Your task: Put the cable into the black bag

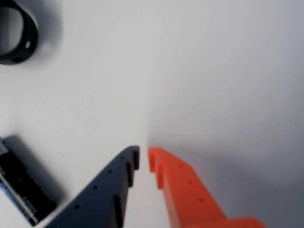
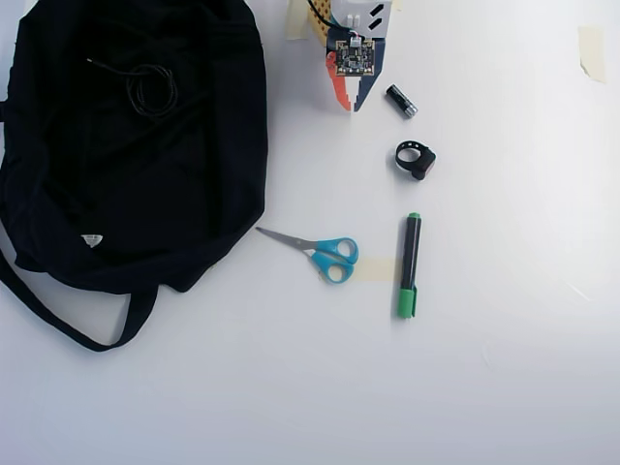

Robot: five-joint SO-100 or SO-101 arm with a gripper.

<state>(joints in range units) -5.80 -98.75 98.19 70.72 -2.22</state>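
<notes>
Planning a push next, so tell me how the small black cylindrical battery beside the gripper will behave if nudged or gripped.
The small black cylindrical battery lies on its side on the smooth white table, so a sideways nudge would probably roll it. Its round, hard-looking body may slip between the gripper fingertips unless it is squeezed across its width. It looks rigid, so it shouldn't bend.

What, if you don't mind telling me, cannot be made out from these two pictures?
- Whether the cable lies inside the black bag or on top of it: overhead view, black on black.
- The bag's left side: cut off by the overhead edge.
- The black ring strap and the battery: wrist view, blurred, cut by the left edge.
- The arm behind the gripper: cut by the overhead top edge.
</notes>
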